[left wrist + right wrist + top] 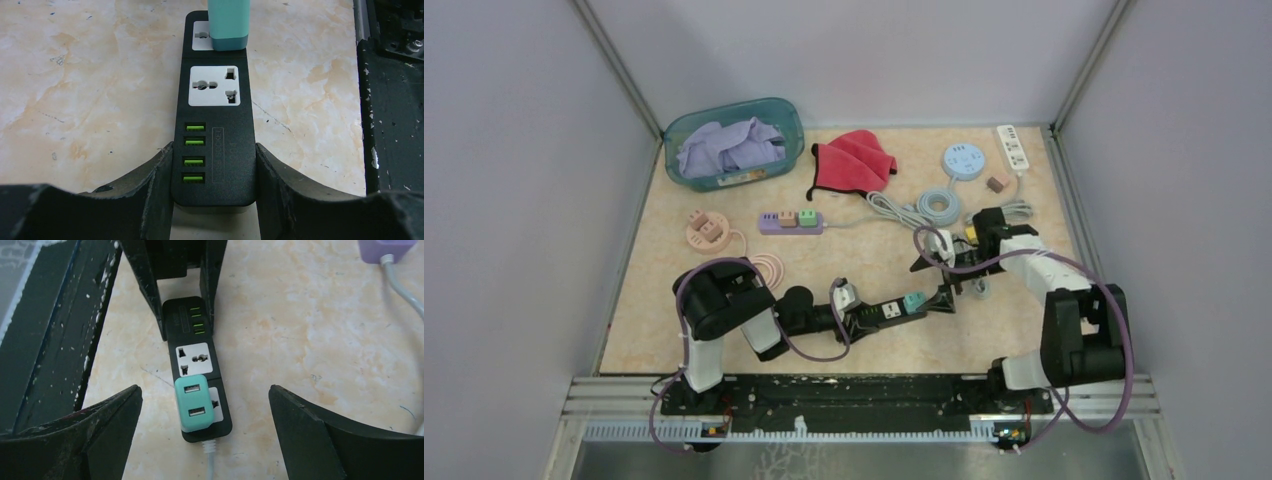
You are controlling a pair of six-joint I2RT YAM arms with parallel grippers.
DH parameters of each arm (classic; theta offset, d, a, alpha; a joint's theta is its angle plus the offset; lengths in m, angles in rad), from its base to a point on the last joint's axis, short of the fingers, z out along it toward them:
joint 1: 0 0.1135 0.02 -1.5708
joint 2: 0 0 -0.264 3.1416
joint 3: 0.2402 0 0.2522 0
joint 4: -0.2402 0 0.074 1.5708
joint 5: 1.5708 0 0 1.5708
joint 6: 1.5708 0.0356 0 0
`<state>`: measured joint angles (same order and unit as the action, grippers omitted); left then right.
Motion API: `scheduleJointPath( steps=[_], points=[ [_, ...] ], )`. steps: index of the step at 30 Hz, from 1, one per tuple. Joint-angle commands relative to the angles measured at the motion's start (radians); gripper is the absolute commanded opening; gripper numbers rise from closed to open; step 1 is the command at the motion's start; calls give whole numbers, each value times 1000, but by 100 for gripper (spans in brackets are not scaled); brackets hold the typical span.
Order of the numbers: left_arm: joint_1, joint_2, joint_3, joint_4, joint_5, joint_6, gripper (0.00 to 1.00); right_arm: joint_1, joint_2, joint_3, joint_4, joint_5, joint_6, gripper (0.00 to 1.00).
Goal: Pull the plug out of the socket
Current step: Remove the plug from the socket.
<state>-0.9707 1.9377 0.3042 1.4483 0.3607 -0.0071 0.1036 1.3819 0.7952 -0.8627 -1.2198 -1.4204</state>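
Left wrist cam, nearest bit first: the left gripper (213, 152) is clamped on the USB end of the black power strip (215, 120), one finger pressed against each long side, with the strip lying on the table (75, 90). Next along is an empty socket (214, 86), then the teal plug (228, 25) seated in the far socket, at the cord end. The right gripper (202, 390) hangs over that plug, fingers spread wide, touching nothing. I'd centre it so the pads meet the plug's flat sides, squeeze firmly, then pull straight out along the pins with no rocking. Don't let the left hold slacken, or the strip comes up too.
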Motion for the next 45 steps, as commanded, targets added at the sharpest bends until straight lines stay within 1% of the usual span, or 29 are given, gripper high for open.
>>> scheduleJointPath(
  steps=[1,5,8,11,13,15,16,17,18,20,22,23,24,25,26,30,34,38,42,45],
  points=[
    [-1,7,19,29,20,-8,1,78,11,26,-3,107,-102,95],
    [0,7,19,29,19,-9,1,150,31,18,54,204,-46,84],
    [0,6,19,29,17,-8,1,188,55,31,48,254,-46,76],
    [-1,6,15,34,10,-12,2,210,75,47,19,279,-67,66],
    [0,5,14,38,5,-14,3,226,85,55,15,300,-67,56],
    [-1,4,13,37,0,-18,5,236,92,61,14,318,-63,39],
    [-1,2,13,36,-4,-22,8,241,94,64,15,324,-59,30],
    [0,-2,15,34,-8,-27,13,243,96,67,15,325,-56,22],
    [0,-6,16,30,-13,-35,20,246,97,70,14,325,-54,17],
    [0,-25,16,16,-24,-54,41,249,96,76,9,323,-52,10],
    [0,-54,12,6,-28,-65,59,251,96,84,1,316,-51,5],
    [0,-70,7,5,-35,-69,72,252,97,89,-3,311,-52,2],
    [0,-98,1,4,-46,-71,80,252,96,91,-5,306,-52,0],
    [-1,-122,-5,2,-56,-71,93,252,95,93,-4,298,-52,0],
    [0,-147,-12,-3,-64,-65,99,254,93,91,-2,292,-51,0],
    [-1,-259,-26,-47,-105,-38,100,264,69,79,40,283,-27,0],
    [0,-322,-28,-79,-88,-60,100,279,41,57,99,275,8,0],
    [3,-313,-8,-77,-6,-94,100,288,27,53,119,259,24,0],
    [3,-261,18,-103,9,-65,99,297,26,59,121,254,37,0],
    [1,-232,66,-225,-26,1,91,305,26,56,147,258,66,0]
  ],
)
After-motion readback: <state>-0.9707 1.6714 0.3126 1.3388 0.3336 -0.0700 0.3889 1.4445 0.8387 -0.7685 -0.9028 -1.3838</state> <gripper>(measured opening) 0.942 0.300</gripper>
